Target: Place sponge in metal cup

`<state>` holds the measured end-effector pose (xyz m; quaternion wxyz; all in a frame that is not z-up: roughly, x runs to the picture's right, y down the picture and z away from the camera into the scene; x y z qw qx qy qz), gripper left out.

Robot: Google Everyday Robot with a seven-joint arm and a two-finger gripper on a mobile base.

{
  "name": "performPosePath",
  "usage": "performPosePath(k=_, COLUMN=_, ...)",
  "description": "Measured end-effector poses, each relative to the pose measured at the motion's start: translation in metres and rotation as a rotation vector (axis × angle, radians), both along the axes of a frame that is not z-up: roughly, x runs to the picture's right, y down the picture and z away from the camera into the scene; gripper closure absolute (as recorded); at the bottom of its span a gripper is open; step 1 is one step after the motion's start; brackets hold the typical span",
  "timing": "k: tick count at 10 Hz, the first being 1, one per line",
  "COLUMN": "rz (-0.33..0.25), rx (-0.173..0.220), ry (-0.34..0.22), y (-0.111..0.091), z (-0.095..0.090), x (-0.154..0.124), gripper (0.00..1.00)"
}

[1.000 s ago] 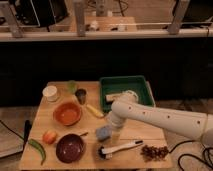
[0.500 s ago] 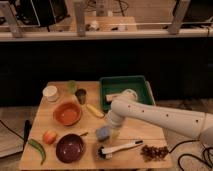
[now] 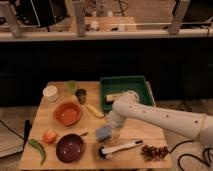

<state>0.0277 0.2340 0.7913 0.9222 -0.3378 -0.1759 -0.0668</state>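
The light blue sponge (image 3: 103, 133) lies on the wooden table (image 3: 145, 132), right of the purple bowl. My gripper (image 3: 109, 129) hangs from the white arm (image 3: 160, 118) and sits right at the sponge's upper right side, partly covering it. The small dark metal cup (image 3: 81, 96) stands upright at the back of the table, left of the green tray and well behind and to the left of the gripper.
A green tray (image 3: 141, 84) holds a tan block (image 3: 116, 97). A yellow oblong item (image 3: 95, 111), orange bowl (image 3: 67, 113), purple bowl (image 3: 70, 147), pale green cup (image 3: 72, 86), white cup (image 3: 50, 93), peach (image 3: 49, 136), green pepper (image 3: 37, 150), brush (image 3: 118, 148) and dark cluster (image 3: 154, 151) lie around.
The arm's elbow and the gripper have come down a little toward the sponge. The sponge and the other objects have not moved.
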Motion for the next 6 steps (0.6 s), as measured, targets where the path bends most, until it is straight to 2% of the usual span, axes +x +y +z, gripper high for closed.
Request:
performPosePath(k=1, rz=-0.004, rx=0.001, ry=-0.003, y=-0.0017, z=0.0004, x=-0.0009, gripper=0.21)
performPosePath(k=2, rz=-0.007, rx=0.003, ry=-0.003, y=-0.0049, z=-0.0015, x=0.0000, gripper=0.27)
performPosePath(k=5, rz=-0.003, rx=-0.003, ry=-0.005, y=-0.0102, z=-0.0096, x=0.0036, gripper=0.53)
performPosePath(k=6, rz=-0.003, rx=-0.004, ry=-0.007, y=-0.0074, z=-0.0069, x=0.0044, gripper=0.54)
